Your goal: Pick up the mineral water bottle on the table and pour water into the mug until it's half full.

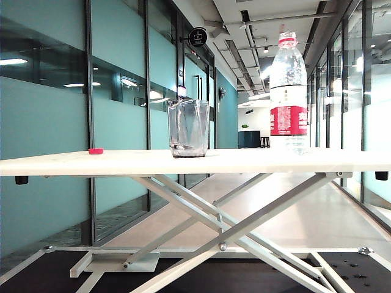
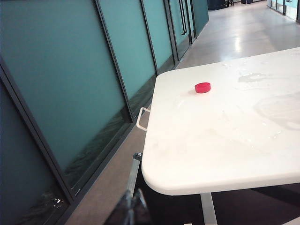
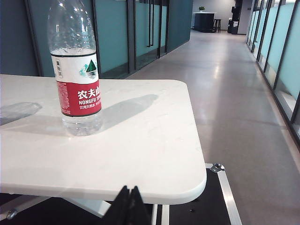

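The mineral water bottle point(image 1: 288, 91) stands upright on the right part of the white table point(image 1: 122, 163), uncapped, with a red label; it also shows in the right wrist view point(image 3: 76, 70). The clear faceted mug point(image 1: 188, 127) stands near the table's middle. No arm shows in the exterior view. My left gripper point(image 2: 132, 199) sits shut and empty above and before the table's left corner point(image 2: 187, 183). My right gripper point(image 3: 128, 193) is shut and empty, above table height in front of the table's right end point(image 3: 154, 187), well short of the bottle.
A red bottle cap point(image 1: 96, 151) lies on the table's left part, also seen in the left wrist view point(image 2: 202, 87). Wet patches point(image 2: 253, 77) mark the tabletop. Glass partition walls point(image 1: 55, 122) run along the left. The scissor-leg frame point(image 1: 220, 226) stands under the table.
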`<state>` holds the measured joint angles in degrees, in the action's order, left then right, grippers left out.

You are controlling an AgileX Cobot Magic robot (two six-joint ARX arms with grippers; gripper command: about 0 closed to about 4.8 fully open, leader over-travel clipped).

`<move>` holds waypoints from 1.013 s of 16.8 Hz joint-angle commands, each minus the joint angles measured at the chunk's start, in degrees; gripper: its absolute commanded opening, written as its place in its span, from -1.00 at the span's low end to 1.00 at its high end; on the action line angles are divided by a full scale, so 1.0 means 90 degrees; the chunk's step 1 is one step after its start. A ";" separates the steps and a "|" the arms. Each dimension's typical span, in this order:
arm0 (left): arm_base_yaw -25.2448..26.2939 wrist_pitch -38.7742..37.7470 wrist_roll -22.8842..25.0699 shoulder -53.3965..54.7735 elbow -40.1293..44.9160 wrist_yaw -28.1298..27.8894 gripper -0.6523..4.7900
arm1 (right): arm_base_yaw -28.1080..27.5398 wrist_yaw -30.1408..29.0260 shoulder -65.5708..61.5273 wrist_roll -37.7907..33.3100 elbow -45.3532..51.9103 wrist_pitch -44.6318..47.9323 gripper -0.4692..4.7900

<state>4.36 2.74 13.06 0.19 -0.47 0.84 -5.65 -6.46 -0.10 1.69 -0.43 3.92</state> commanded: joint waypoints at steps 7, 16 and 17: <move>0.0005 0.0061 -0.0476 0.0002 -0.0012 0.0282 -0.78 | 0.0002 0.0007 0.0012 -0.0024 0.0005 0.0061 -0.85; 0.0002 0.0024 -0.1331 0.0002 -0.0012 0.4580 -0.78 | 0.0376 -0.2387 -0.0010 -0.0359 0.0005 0.0488 -0.58; 0.0002 0.0022 -0.1331 0.0002 -0.0012 0.4578 -0.78 | 0.0556 -0.2341 -0.0012 -0.0357 0.0005 0.0712 -0.23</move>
<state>4.29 2.57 1.39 0.19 -0.47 41.63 -1.76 -27.75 -0.12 -1.10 -0.43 6.94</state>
